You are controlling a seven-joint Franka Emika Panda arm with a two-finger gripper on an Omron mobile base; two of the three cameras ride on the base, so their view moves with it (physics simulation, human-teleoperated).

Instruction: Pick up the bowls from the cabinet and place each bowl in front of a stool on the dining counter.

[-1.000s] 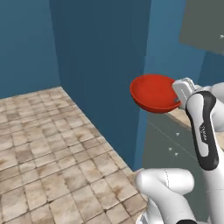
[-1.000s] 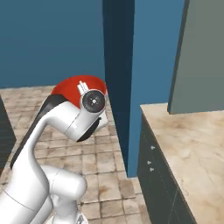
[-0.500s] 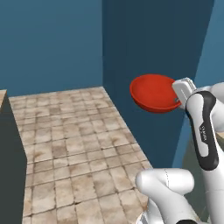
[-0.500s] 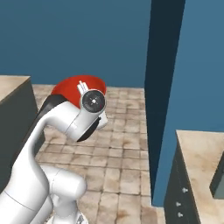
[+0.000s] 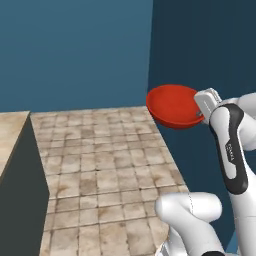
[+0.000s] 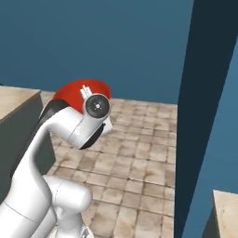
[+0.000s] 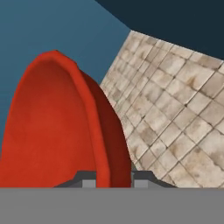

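A glossy red bowl [image 5: 172, 105] hangs in the air over the tiled floor, and my gripper [image 5: 201, 108] is shut on its right rim. In the hand view the bowl [image 7: 57, 131] stands on edge, with its rim pinched between the two fingertips [image 7: 87, 180] of the gripper [image 7: 110, 180]. From the right base view the bowl [image 6: 73, 91] peeks out behind the wrist. The cabinet and the stools are out of view.
A beige marble counter with a dark side [image 5: 17, 195] stands at the left edge, also seen as the counter [image 6: 16, 100]. A dark blue pillar [image 6: 204, 93] rises on the right, with a counter corner [image 6: 227, 204] below it. Tiled floor [image 5: 100, 155] lies ahead, blue walls behind.
The base has turned, so the whole scene has slid to the right. The worktop and drawers on the right have mostly left the views and a counter has come in at the left. The bowl stays gripped.
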